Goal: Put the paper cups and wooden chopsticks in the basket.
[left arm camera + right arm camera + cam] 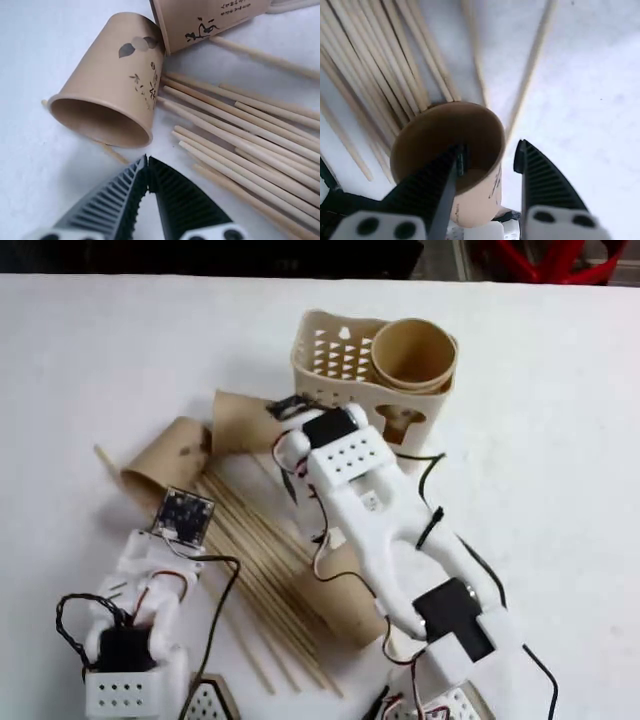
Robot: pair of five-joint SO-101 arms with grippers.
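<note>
The cream basket (330,355) stands at the back of the table with stacked paper cups (412,352) inside. My right gripper (490,150) is open, one finger inside the mouth of a brown paper cup (435,135) and the other outside its wall. This cup (240,420) lies partly under the right arm, beside the chopsticks. My left gripper (147,161) is shut and empty, close to the open mouth of another cup (110,85) lying on its side (165,460). Wooden chopsticks (260,560) are spread across the table between the arms (240,135).
A further cup (345,605) lies just left of the basket. One loose chopstick (105,462) pokes out left of the lying cup. Bare white table (560,440) stretches to the right of the basket and at the far left.
</note>
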